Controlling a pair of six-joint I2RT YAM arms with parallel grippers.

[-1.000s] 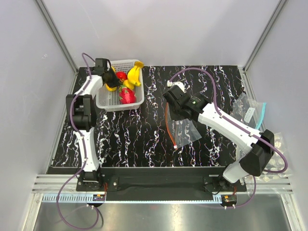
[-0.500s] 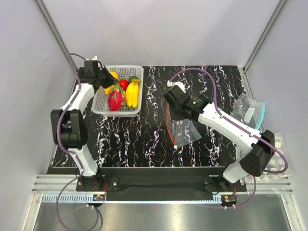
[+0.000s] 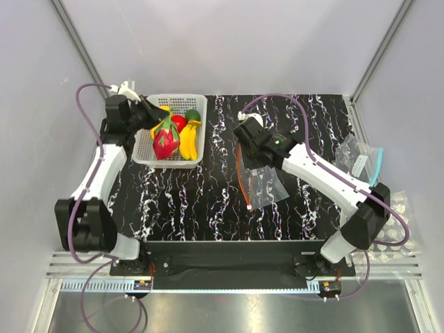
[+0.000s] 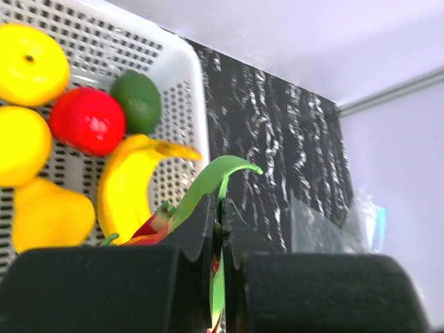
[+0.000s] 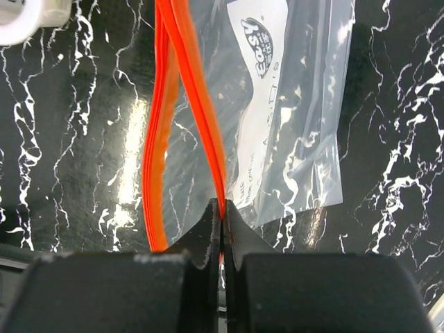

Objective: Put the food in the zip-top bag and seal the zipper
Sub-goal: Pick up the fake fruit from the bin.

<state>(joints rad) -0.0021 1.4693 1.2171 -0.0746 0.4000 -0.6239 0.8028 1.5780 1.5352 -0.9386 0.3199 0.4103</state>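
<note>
Left arm's swung back and the dragon fruit is now up off the basket, upper left of the overhead view. Pick looks done; carry to bag next. Left gripper clenched on its green leaf. Right gripper pinched tight on one zipper lip, holding the zip-top bag mouth apart, mid-frame.

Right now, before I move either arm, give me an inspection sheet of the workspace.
Surface: black table with white veining.
Job's things: dragon fruit, banana and round fruits at the white basket. The bag is held up by the right tool with no fruit in it, and its orange zipper is parted.
Clutter: second bag with a teal edge and a bubbled sheet, far right.
Tools: left tool is shut on the dragon fruit's green leaf. Right tool is shut on the zipper.
Cables: purple cables loop off both arms; no snag seen.
Surroundings: white walls, metal posts; nothing else seen.
</note>
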